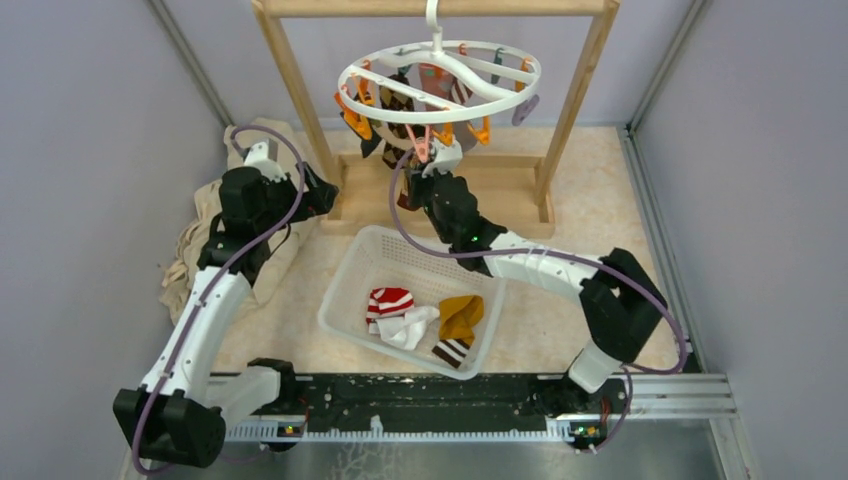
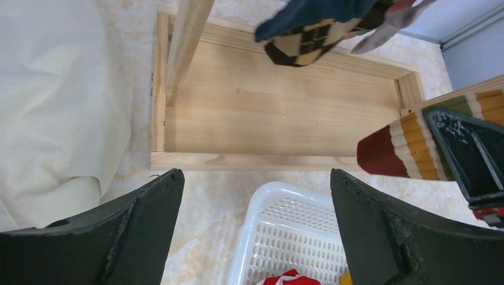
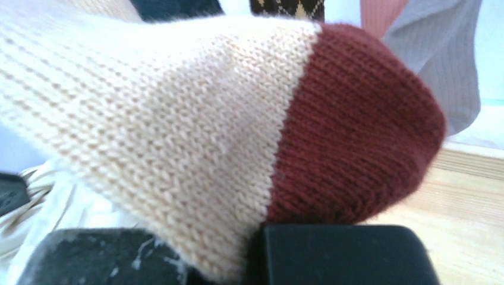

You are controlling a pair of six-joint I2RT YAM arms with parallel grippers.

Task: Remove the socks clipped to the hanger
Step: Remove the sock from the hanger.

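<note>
Top view: high, behind near edge, looks down over whole table (image 1: 600,190), wide. Left wrist: low, faces wooden base (image 2: 279,113) and basket (image 2: 285,231) rim, both shared with top view. Right wrist: tight on sock (image 3: 238,130) toe.

A frame (image 1: 294,80) stands at the back of a table (image 1: 600,200), with a basket (image 1: 345,278) in front of it.
The hanger (image 1: 400,112) hangs from the frame's top bar, with socks (image 1: 398,100) clipped beneath its ring. The basket, just before the frame's base, holds loose socks (image 1: 405,325). A cloth (image 1: 188,258) lies left of the frame, under the left arm (image 1: 215,300). The left gripper (image 2: 255,178) hovers near the frame's left foot; the right gripper (image 3: 249,261) sits under the hanger, closed around one hanging sock (image 3: 178,119).
</note>
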